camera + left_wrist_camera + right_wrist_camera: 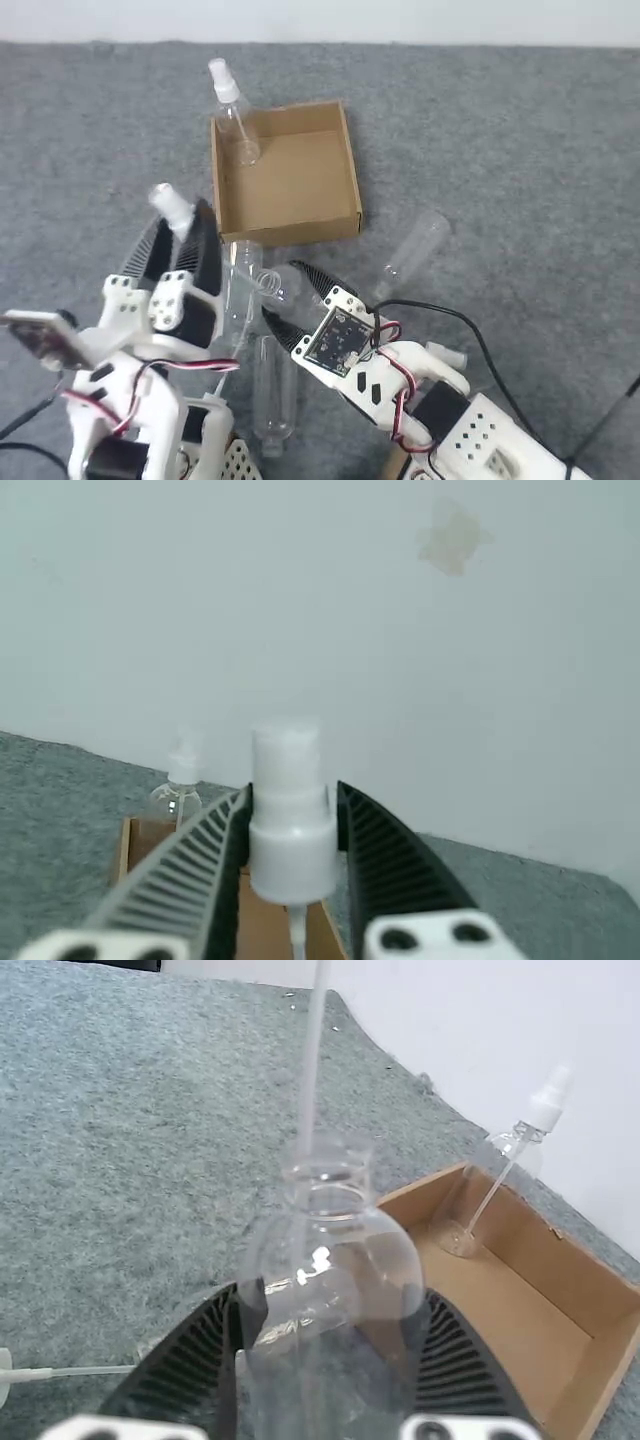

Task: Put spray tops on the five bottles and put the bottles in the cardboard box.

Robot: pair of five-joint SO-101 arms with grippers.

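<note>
Worktop point(520, 150): grey, carpet-like covering; spans the whole high view beneath everything listed.

Cardboard box point(295, 190): shallow and open-topped; sits at upper centre of the high view, just above both end effectors.

Left end effector point(292, 792): at lower left of the high view, near the box's lower left corner. Clenched on the spray top, with one black ribbed finger on each side of its collar. Held above the worktop.

Right end effector point(335, 1300): at lower centre of the high view, below the box. Grasping the held bottle, with a finger pressed to each side of its body.

Held bottle point(335, 1240): clear, mouth open, upright between the right end effector's fingers.

Capped bottle point(237, 130): clear, with a white sprayer fitted; stands inside the box at its upper left corner.

Slanted bottle point(415, 245): clear; lies diagonally on the worktop, right of the box, apart from it.

Lower bottle point(275, 390): clear; lies on the worktop at lower centre of the high view, between the two arms.

Spray top point(290, 835): white, nozzle up, gripped at mid-height.

Dip tube point(312, 1060): thin and pale; hangs straight down to the held bottle's mouth. Cannot tell how far in the tip goes.

Spare spray top point(10, 1366): lies on the worktop at the lower left edge of the right wrist view, tube pointing toward the held bottle.
</note>
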